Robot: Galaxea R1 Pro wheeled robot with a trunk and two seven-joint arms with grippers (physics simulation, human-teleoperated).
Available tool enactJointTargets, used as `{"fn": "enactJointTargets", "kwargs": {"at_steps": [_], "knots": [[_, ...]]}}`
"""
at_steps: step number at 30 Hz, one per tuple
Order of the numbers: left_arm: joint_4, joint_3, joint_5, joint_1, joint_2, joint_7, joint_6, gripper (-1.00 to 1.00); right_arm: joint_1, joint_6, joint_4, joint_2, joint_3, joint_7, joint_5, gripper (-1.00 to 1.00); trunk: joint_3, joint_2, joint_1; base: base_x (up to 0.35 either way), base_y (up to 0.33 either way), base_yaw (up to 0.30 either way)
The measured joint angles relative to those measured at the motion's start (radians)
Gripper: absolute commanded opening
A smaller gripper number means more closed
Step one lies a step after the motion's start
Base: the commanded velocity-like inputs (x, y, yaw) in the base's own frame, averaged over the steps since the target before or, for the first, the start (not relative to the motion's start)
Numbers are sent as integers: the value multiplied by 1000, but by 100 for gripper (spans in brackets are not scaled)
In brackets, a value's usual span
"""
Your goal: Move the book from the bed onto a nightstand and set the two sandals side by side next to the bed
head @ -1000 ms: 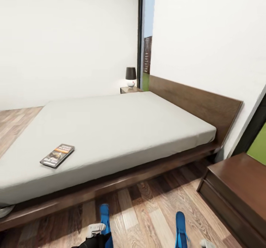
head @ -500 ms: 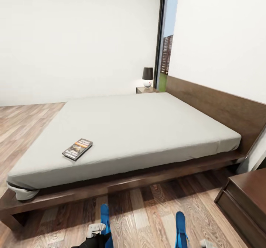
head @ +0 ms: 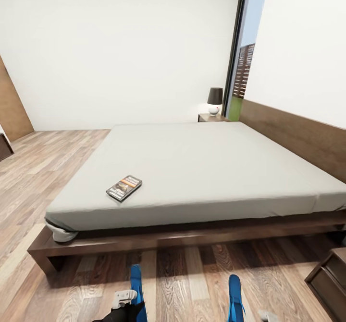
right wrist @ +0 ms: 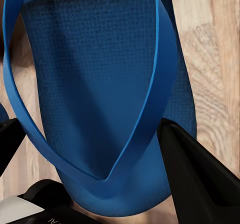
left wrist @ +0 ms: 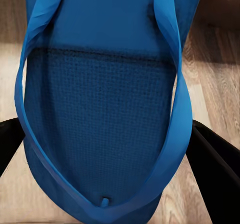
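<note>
**Both sandals in hand at the bedside, book waiting on the mattress**

White walls and plank floor (head: 43,168) frame the bedroom, and the bed (head: 202,168) stretches wide across the head view, headboard along the right wall. On its grey mattress, near the front-left corner, lies the book (head: 124,188), flat, dark cover up with the orange band showing. It sits well apart from both grippers, up and ahead of them, nearer the left one. Over at the far corner stands a nightstand (head: 211,117) with a small lamp (head: 215,101) on top; a second dark cabinet (head: 331,276) pokes in at the lower right edge.

Compared with a second ago, the whole picture has swung: the camera has turned left, so the bed's foot corner and more floor now show, the near cabinet has slid almost out of frame, and a brown panel appears at far left. The book has not moved on the mattress.

Down low, the left gripper (head: 126,297) is clamped on the left sandal (head: 136,286); in its wrist view the dark fingers (left wrist: 217,169) flank the blue sole (left wrist: 100,119). The right gripper (right wrist: 87,151) likewise grips the right sandal (head: 234,295), its fingers (right wrist: 200,176) pressed against the strap above the floor.
</note>
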Motion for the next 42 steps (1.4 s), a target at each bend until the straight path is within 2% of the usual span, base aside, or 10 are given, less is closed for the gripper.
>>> {"fn": "enactJointTargets", "kwargs": {"at_steps": [10, 29, 30, 32, 33, 34, 37, 39, 42], "knots": [[0, 0, 0, 0, 0, 0, 0, -100, 0, 0, 0, 0, 0, 1, -1, -100, 0, 0, 0, 0, 0, 245], [0, 1, 0, 0, 0, 0, 0, -100, 0, 0, -2, -4, -2, 2, -6, -100, 0, 0, 0, 0, 0, 9], [-6, 8, 0, -3, 26, 29, 7, -100, 0, 1, -3, -12, -6, 7, -7, -100, 0, 0, 0, 0, 0, 0], [-10, 8, -3, -9, 42, 129, 31, -100, 0, 1, -3, -13, -6, 8, -6, -100, 0, 0, 0, 0, 0, 0], [-27, 10, -7, -15, 47, 251, 69, -100, 0, 2, -3, -14, -8, 8, -7, -100, 0, 0, 0, 0, 0, 0], [-51, 7, -7, -22, 49, 348, 101, -100, 0, 2, -3, -14, -8, 9, -7, -100, 0, 0, 0, 0, 0, 0], [-158, 3, -19, -39, 51, 596, 198, -100, 0, 2, -3, -14, -9, 9, -7, -100, 0, 0, 0, 0, 0, 0], [-188, 2, -47, -43, 52, 662, 226, -100, 0, 2, -3, -15, -9, 9, -8, -100, 0, 0, 0, 0, 0, 0], [-204, 2, -137, -59, 53, 722, 243, -100, 0, 2, -3, -17, -10, 9, -8, -100, 0, 0, 0, 0, 0, 0]]}}
